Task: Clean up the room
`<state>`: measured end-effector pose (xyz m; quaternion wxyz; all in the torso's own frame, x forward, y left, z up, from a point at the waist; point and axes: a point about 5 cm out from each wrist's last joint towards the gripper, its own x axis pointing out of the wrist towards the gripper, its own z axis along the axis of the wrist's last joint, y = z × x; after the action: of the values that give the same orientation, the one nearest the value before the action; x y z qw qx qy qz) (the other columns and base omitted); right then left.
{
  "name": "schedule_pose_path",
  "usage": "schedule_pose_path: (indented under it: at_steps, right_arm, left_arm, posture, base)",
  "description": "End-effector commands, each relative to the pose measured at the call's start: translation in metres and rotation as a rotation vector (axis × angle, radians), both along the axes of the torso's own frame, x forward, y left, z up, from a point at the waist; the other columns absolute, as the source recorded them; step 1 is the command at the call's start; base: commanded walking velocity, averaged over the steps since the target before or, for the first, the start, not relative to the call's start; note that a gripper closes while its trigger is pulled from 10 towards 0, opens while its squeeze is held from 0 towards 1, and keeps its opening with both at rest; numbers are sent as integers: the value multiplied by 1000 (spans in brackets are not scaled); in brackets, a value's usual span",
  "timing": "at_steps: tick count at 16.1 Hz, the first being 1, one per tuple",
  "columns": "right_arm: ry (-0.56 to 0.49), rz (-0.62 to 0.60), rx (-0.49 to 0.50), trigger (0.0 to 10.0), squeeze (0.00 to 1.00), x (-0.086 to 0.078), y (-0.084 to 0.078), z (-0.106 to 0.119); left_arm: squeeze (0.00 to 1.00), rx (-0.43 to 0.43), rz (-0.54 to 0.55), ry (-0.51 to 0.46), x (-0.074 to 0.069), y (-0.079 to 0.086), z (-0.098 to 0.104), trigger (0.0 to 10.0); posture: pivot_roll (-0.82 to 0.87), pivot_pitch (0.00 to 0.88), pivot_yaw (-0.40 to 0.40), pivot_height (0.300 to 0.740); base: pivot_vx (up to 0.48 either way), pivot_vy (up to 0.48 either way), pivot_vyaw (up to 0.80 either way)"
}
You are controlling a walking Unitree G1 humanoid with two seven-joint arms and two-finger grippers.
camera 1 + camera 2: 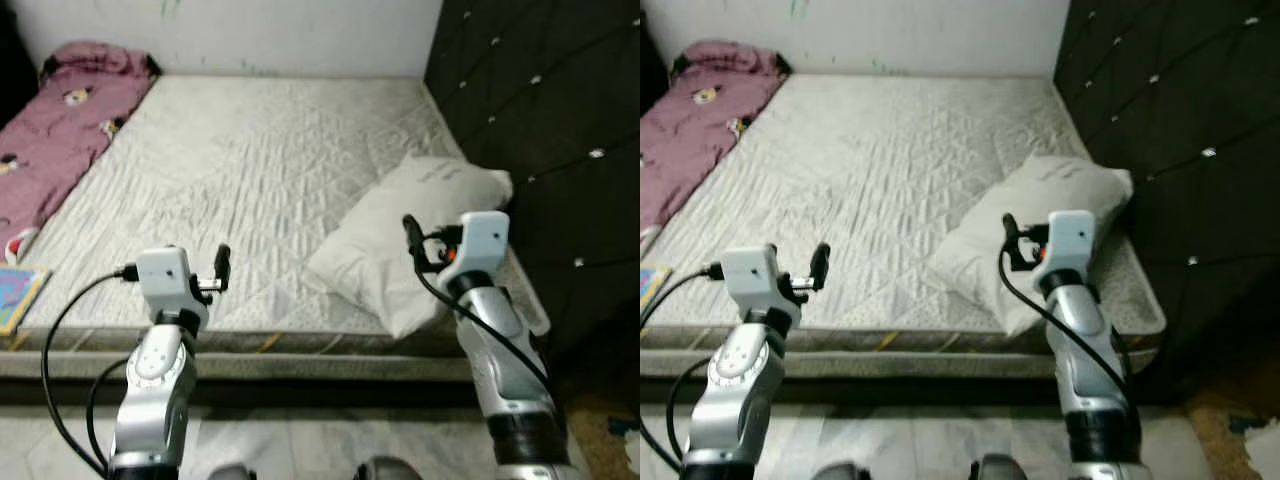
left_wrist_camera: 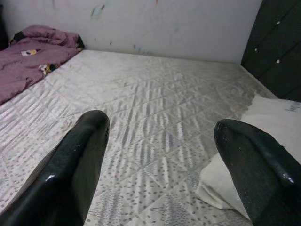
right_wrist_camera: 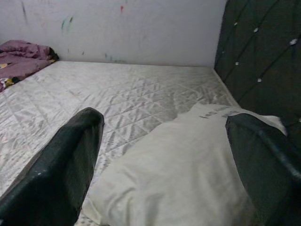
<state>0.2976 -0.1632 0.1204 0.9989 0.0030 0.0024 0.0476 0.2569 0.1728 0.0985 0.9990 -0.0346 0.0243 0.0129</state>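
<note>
A bare quilted mattress (image 1: 250,170) fills the middle of the scene, its near edge running across just in front of the robot. A white pillow (image 1: 400,240) lies on its right side, close to the near edge and beside the dark tufted headboard (image 1: 540,130) that stands along the right. Faint grey printing shows on the far part of the pillow's cover, but it is too small and blurred to read.

Along the far left of the mattress lies a mauve blanket (image 1: 60,130) printed with small cartoon patches, bunched up at the far corner against the white wall (image 1: 280,35), which carries a few coloured scribbles. At the near left edge a colourful book (image 1: 15,295) rests flat; its cover lettering cannot be made out.

The left gripper (image 2: 157,155) hovers over the near left part of the mattress, its two black fingers spread wide apart with nothing between them. The right gripper (image 3: 164,160) is held above the near end of the pillow, fingers (image 3: 66,165) likewise parted and holding nothing; they do not touch the cover.
</note>
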Motion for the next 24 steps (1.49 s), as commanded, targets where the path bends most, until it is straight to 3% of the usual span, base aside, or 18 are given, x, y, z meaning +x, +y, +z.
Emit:
schedule_pose_path:
  at_steps: [1, 11, 24]
  right_arm:
    - [-15, 11, 4, 10000, 0, 1, 4, 5]
    - [-14, 7, 5, 10000, 0, 2, 4, 5]
    - [-10, -4, 6, 10000, 0, 2, 4, 5]
  left_arm:
    - [0, 5, 1, -20, 0, 4, 4, 10000]
    - [0, 2, -25, -35, -1, 2, 6, 10000]
    - [0, 4, -34, -29, 0, 1, 5, 10000]
  posture:
    - [-127, 0, -12, 740]
    - [-128, 0, -12, 740]
    - [-129, 0, -11, 740]
  base:
    - [0, 0, 0]
    - [97, 0, 0]
    - [257, 0, 0]
